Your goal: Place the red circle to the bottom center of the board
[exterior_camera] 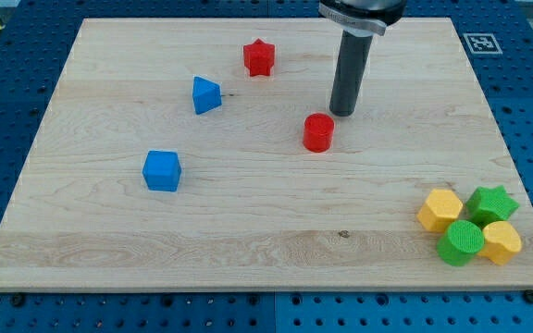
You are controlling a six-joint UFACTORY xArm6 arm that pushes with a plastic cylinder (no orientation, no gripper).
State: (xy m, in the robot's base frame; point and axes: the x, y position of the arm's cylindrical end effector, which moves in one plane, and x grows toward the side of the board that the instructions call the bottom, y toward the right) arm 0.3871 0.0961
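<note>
The red circle (318, 132) is a short red cylinder standing a little right of the board's middle. My tip (343, 113) is the lower end of a dark rod that comes down from the view's top. It rests just above and to the right of the red circle, with a narrow gap between them. A red star (259, 57) lies near the top of the board, up and left of the circle.
The wooden board (266, 259) lies on a blue perforated table. A blue triangle (205, 94) and a blue cube (162, 171) lie on the left half. At the bottom right corner cluster a yellow hexagon (440, 209), a green star (491, 203), a green circle (460, 241) and a yellow block (502, 242).
</note>
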